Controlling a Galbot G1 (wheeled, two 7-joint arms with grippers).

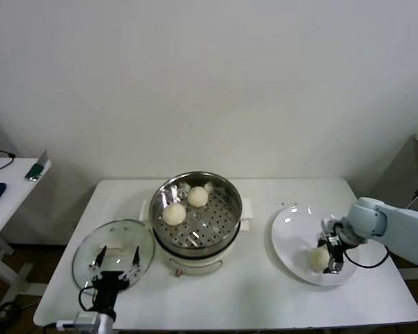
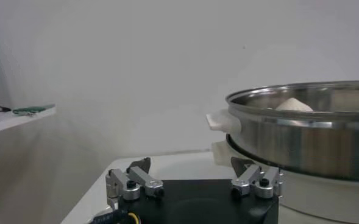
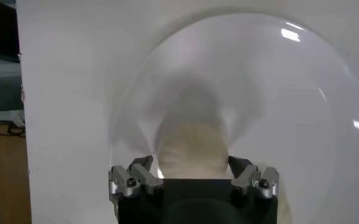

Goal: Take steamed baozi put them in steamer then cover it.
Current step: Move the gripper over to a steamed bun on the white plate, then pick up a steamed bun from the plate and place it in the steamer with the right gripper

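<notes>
White wall backs the counter [image 1: 230,299]; at its left the left end effector [image 1: 115,268] hangs wide open over the cover [image 1: 113,248]. Centre, the steamer [image 1: 195,209] holds two baozi. Right, the right end effector [image 1: 329,254], jaws apart, straddles a baozi [image 1: 318,259] on the plate [image 1: 292,229], not yet clamped.

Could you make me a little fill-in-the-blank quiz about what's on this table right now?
1. The steamer holds ____ baozi.
2. The glass lid lies on the table to the steamer's ____.
3. The right gripper is down around a baozi on the white ____.
4. The left gripper hovers over the ____.

Missing words: two; left; plate; lid
</notes>
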